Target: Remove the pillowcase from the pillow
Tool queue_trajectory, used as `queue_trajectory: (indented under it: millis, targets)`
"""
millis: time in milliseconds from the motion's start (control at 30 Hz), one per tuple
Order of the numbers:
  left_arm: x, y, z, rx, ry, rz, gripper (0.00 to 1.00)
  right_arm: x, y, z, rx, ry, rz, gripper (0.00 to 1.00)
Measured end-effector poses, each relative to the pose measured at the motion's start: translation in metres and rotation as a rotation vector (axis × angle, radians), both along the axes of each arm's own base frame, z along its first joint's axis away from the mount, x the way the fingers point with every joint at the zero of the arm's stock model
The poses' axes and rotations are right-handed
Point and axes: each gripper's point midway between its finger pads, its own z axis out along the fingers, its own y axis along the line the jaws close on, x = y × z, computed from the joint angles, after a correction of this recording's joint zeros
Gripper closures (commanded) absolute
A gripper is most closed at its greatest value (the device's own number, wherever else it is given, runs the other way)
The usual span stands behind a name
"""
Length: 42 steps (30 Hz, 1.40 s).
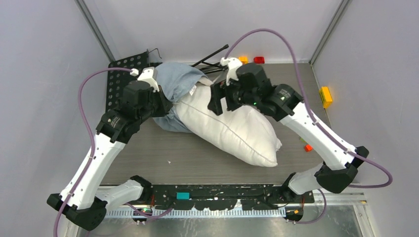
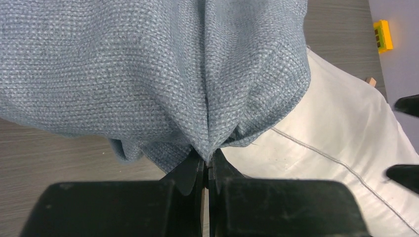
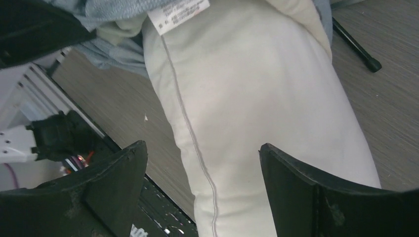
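The left fingers [image 2: 195, 173] are pressed shut on a pinched fold of the blue-grey pillowcase [image 2: 148, 74], at the far left end of the pillow [image 1: 237, 131]. The right fingers [image 3: 121, 173] stand wide apart and hold nothing. They hover over the pillow's upper side near that same end, and in the wrist view its grey seam line runs between them. They do not touch the pillow.

The pillow lies slantwise on the worktop [image 1: 163, 158], white and uncovered along most of its length down to its near right corner. The pillowcase is bunched over the pillow's far left end only, with some cloth gathered low beside that end on the worktop. A white label [image 3: 178, 12] sticks out of the pillow's seam at the edge of the bunched cloth. A yellow block [image 1: 325, 96] sits well to the right of the pillow.
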Motion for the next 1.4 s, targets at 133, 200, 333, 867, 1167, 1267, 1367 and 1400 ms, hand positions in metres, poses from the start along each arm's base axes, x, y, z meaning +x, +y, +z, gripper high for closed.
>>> queue_trajectory:
  millis: [133,200,333,867,1167,1267,1367,1400]
  targets:
    - [-0.002,-0.001,-0.002,0.001,0.012,-0.008,1.00,-0.012,0.019,-0.036,-0.135,-0.020,0.034,0.12]
    - [-0.002,-0.001,-0.003,0.004,0.015,-0.008,1.00,-0.013,0.024,-0.059,-0.214,-0.021,0.036,0.12]
    - [0.003,0.001,-0.005,0.043,0.033,-0.002,0.84,-0.012,0.028,-0.105,-0.374,-0.021,0.025,0.33]
    - [0.009,-0.009,-0.030,0.301,0.124,-0.147,0.05,-0.026,0.004,-0.120,-0.254,-0.074,-0.083,1.00]
    - [0.029,0.005,-0.062,0.495,0.210,-0.080,0.61,-0.020,-0.008,-0.117,-0.214,-0.109,-0.174,1.00]
    - [0.036,0.027,-0.070,0.495,0.230,-0.008,0.76,-0.018,-0.026,-0.109,-0.179,-0.136,-0.248,1.00]
    - [0.039,0.034,-0.069,0.456,0.207,0.027,0.83,-0.012,-0.052,-0.103,-0.126,-0.124,-0.341,1.00]
    - [0.039,0.033,-0.067,0.436,0.193,0.030,0.85,-0.009,-0.062,-0.102,-0.105,-0.116,-0.378,1.00]
